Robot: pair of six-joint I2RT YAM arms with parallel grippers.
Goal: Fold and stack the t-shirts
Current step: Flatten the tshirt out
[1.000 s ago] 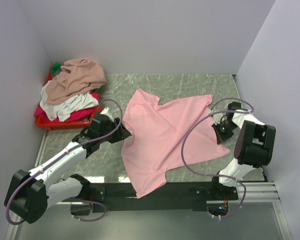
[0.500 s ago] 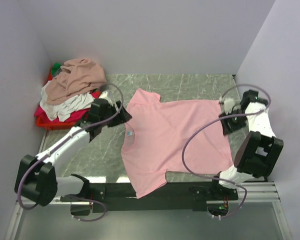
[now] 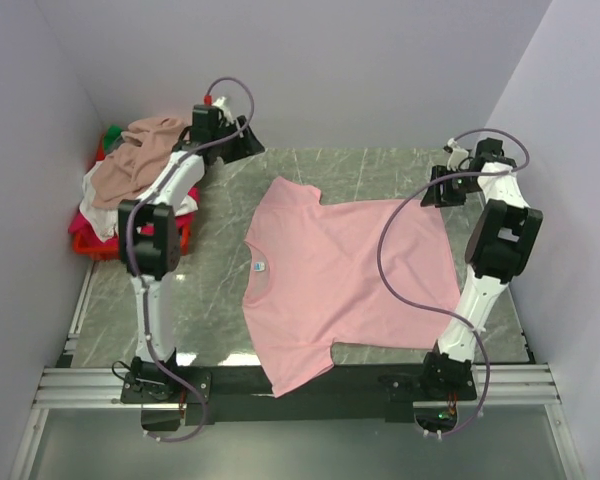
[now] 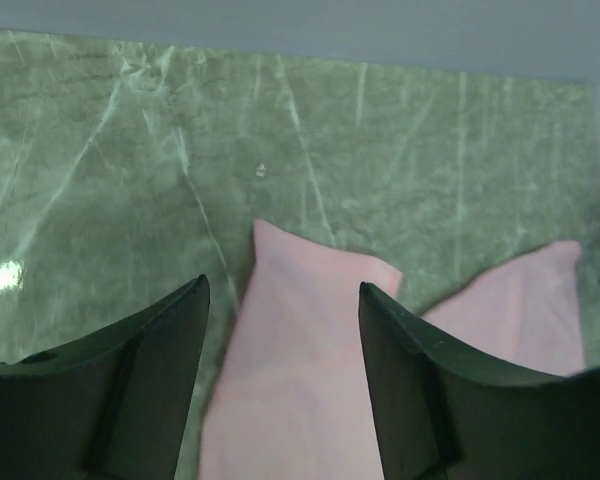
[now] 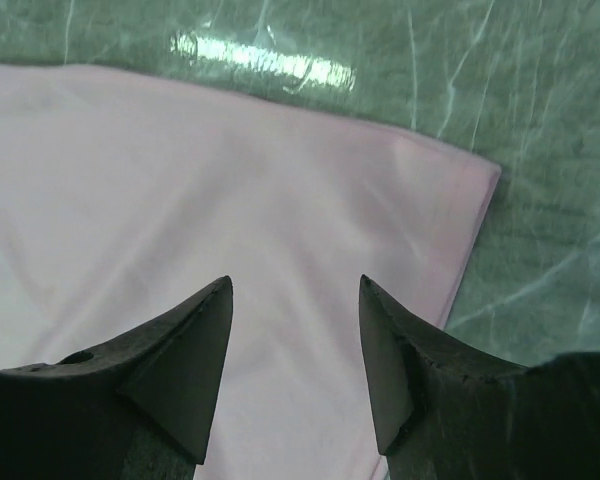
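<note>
The pink shirt (image 3: 345,275) lies spread flat in the middle of the top view on the green marble table (image 3: 170,300). Its collar and small label (image 3: 261,266) point left and its hem points right. We judge it light, thin and limp. It will drape, wrinkle and slide easily on the polished stone, so we would pinch it at an edge or corner, not mid-panel. Good holds look like the upper sleeve (image 3: 283,196) and the upper hem corner (image 3: 430,212), each near a claw.

The left claw (image 3: 248,143), at the upper left of the frame, stands open and empty. Its own camera shows the sleeve tip below, between the fingers and untouched. The right claw (image 3: 436,190), at the upper right, is likewise open with nothing in it, and hovers just inside the hem corner.

The lower sleeve (image 3: 292,370) overhangs the near table edge at the bottom. Bare stone shows to the left of the shirt and above it. The basket (image 3: 88,246), heaped with other shirts (image 3: 145,165), crowds the upper left, and walls close in on both sides.
</note>
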